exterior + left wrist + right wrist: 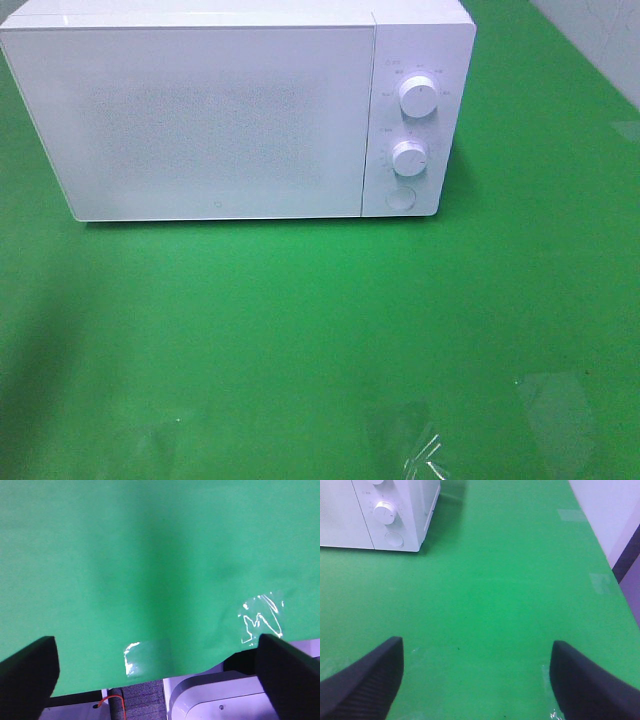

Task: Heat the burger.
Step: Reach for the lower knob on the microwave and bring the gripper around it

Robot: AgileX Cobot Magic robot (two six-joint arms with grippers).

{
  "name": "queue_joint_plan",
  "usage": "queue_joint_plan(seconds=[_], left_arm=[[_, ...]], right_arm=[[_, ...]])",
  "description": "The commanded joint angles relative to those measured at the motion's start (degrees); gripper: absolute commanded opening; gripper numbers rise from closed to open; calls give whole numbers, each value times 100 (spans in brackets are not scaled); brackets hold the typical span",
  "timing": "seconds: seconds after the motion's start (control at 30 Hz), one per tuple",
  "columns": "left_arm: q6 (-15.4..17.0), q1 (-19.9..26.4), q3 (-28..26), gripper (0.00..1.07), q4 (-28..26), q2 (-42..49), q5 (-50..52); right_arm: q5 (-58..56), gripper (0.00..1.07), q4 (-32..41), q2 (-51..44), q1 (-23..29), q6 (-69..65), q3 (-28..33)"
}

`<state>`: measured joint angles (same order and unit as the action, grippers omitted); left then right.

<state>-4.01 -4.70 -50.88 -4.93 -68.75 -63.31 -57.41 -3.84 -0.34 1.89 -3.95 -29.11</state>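
**Door shut, no burger in sight**

Nearest me, my left pincer [155,647] hung with its two dark fingers wide apart and nothing between them. It was over the near edge of the green surface [150,555], where shiny patches of clear tape [260,617] were stuck down. My right pincer [476,647] was spread the same way and held nothing. Neither pincer showed in the high view.

Farther off, filling the upper left and centre of the high view, the white microwave [210,120] stood with its door [200,130] closed. On its panel at the upper right sat the upper knob [417,96], the lower knob [409,157] and, under them, the round button [400,199].

The burger appeared in no view. The frosted door hid the inside, so I could not tell whether it lay there. If it did, I judged the loading done, with only the dials left. If not, the whole job remained: find it, open up, load it, close and set the heat.
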Motion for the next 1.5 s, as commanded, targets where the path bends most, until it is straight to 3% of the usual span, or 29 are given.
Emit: queue_joint_plan(seconds=[0.03, 0.23, 0.37, 0.47, 0.73, 1.3, 1.5], left_arm=[[-80, 223, 138, 100, -29, 292, -166], [-69, 344, 647, 100, -34, 1003, -74], [-69, 344, 1238, 100, -11, 2017, 223], [-69, 344, 1335, 100, -11, 2212, 321], [-69, 344, 2068, 100, 52, 4160, 596], [-69, 344, 2200, 100, 120, 6784, 355], [-69, 344, 2200, 100, 126, 7036, 361]], right_arm=[[6, 76, -11, -132, -46, -57, 11], [6, 76, -11, -132, -46, -57, 11], [6, 76, -11, -132, -46, -57, 11], [6, 76, -11, -132, -46, -57, 11], [6, 76, -11, -132, -46, -57, 11], [6, 76, -11, -132, -46, -57, 11], [6, 76, -11, -132, -46, -57, 11]])
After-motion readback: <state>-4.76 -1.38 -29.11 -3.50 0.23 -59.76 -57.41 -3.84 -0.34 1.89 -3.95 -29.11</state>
